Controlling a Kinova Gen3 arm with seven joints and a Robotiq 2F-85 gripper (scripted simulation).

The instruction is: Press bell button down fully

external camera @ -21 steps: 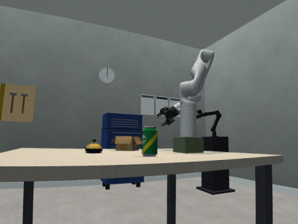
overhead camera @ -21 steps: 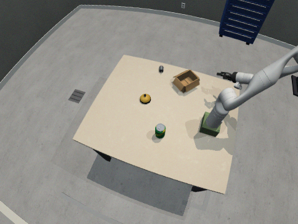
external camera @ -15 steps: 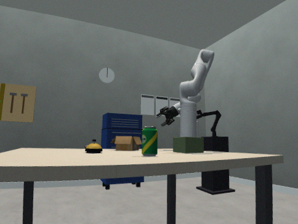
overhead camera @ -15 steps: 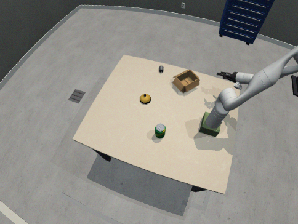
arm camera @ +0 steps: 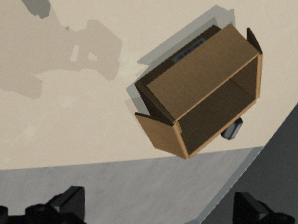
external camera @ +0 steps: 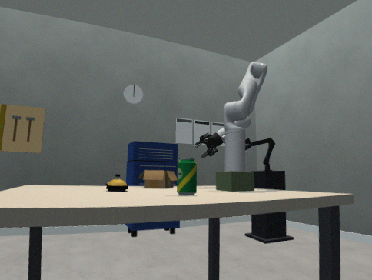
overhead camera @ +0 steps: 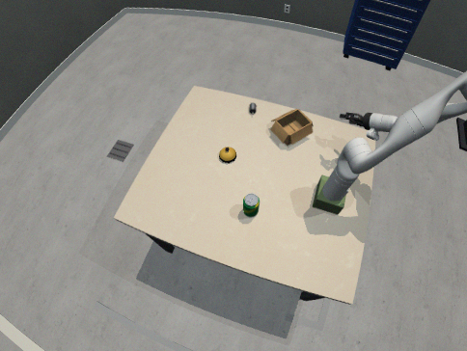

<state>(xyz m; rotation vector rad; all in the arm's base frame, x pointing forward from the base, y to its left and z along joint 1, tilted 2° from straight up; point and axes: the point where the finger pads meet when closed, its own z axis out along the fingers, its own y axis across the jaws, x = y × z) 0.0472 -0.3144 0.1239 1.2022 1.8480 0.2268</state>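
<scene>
The yellow bell (overhead camera: 227, 154) is sitting near the middle of the top view, on the tan table (overhead camera: 193, 125). Its little dark button (overhead camera: 227, 149) is poking up on top, and nothing is touching it. In the exterior view the bell (external camera: 117, 185) is showing at the left part of the table top (external camera: 77, 198).

A green can (overhead camera: 251, 204) with a yellow stripe is standing upright below the bell in the top view, apart from it. A brown cardboard box (overhead camera: 291, 126) is lying open to the upper right of the bell, well apart from it. A small dark thing (overhead camera: 252, 107) is lying above the bell near the far edge of the table; it is too small to tell what it is.

The gripper (overhead camera: 348, 116) is hanging in the air at the right side of the top view, past the box and far from the bell. Its fingers are spread wide and are holding nothing. In the wrist view the dark fingertips are peeking in along the bottom edge, and the box (arm camera: 200, 95) is filling the upper right.

The white arm (overhead camera: 371, 151) is bending up from a green block (overhead camera: 329, 199) on the right side of the table. A blue cabinet (overhead camera: 383, 29) is standing on the gray floor (overhead camera: 72, 217) at the upper right of the top view.
</scene>
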